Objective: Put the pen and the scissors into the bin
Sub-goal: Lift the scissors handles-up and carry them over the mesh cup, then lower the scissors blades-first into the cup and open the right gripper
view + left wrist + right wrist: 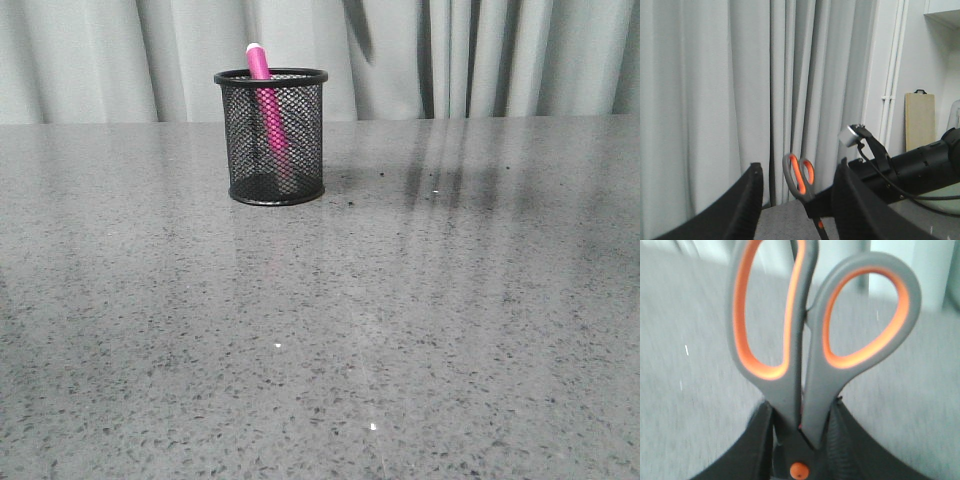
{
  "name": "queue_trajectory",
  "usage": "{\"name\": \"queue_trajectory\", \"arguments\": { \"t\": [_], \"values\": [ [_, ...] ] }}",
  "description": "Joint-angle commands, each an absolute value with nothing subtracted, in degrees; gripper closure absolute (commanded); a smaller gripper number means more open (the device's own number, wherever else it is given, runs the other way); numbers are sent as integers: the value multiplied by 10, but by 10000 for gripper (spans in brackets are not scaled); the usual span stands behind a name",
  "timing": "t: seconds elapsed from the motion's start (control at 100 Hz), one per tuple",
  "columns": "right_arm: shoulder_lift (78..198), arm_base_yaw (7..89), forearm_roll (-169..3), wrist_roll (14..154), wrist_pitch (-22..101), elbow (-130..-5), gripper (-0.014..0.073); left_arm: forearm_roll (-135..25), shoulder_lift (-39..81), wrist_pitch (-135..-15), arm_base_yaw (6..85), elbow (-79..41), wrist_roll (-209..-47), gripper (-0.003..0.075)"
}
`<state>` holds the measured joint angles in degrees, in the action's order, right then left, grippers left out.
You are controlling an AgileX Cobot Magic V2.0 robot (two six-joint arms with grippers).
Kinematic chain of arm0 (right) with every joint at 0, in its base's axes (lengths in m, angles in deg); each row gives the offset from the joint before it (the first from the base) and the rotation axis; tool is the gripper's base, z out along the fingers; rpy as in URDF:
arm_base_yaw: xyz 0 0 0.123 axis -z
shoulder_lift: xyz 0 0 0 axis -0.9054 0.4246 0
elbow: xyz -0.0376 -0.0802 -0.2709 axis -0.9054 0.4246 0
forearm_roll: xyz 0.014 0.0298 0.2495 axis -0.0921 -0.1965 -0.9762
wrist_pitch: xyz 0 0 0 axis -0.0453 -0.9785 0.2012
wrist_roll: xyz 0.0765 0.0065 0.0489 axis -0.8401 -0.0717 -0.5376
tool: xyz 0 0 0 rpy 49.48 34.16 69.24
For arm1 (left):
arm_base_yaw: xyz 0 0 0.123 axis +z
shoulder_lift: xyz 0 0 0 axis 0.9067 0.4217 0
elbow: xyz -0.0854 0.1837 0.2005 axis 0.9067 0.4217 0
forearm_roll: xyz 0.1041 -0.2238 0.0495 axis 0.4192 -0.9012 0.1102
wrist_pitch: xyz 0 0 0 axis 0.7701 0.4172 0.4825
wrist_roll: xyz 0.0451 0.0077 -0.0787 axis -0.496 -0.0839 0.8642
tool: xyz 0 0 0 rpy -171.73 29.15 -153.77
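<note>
The pen (266,105) already stood inside the bin (272,138) at the far side of the table (400,330). The scissors (812,350) were clamped near the pivot in the right gripper (800,440), handles up, held off the table. The left gripper (797,210) was spread apart and empty. The step in hand was judged to be the scissors' transfer; next, carry them above the bin, blades down, beside the pen.

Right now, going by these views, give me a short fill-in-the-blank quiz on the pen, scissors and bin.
1. The pen stands inside the ____.
2. The right gripper is shut on the ____.
3. The loops of the scissors are lined in ____.
4. The left gripper is open and holds ____.

Missing words: bin; scissors; orange; nothing
</note>
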<state>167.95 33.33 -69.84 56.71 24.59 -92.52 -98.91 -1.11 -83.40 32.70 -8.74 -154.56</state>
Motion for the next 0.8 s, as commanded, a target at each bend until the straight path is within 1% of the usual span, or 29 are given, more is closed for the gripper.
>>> {"name": "queue_trajectory", "arguments": {
  "t": [0.0,0.1,0.22,0.29,0.52,0.69,0.79],
  "values": [
    [1665,335,-694,569,350,-943,653,-1000,-10,-841,323,-103,-1544,430],
    [1680,330,-693,569,408,-943,653,-1002,-10,-838,323,-103,-1544,430],
    [1705,327,-685,569,532,-930,653,-1002,-10,-838,323,-103,-1544,430],
    [1721,326,-685,569,581,-918,653,-1002,-10,-838,323,-103,-1544,430],
    [1760,322,-685,569,611,-850,653,-1002,-10,-814,323,-103,-1544,430],
    [1766,322,-708,569,679,-796,653,-1002,-10,-806,323,-103,-1544,430],
    [1766,322,-723,569,670,-790,653,-1002,-10,-806,323,-102,-1544,430]
  ]
}}
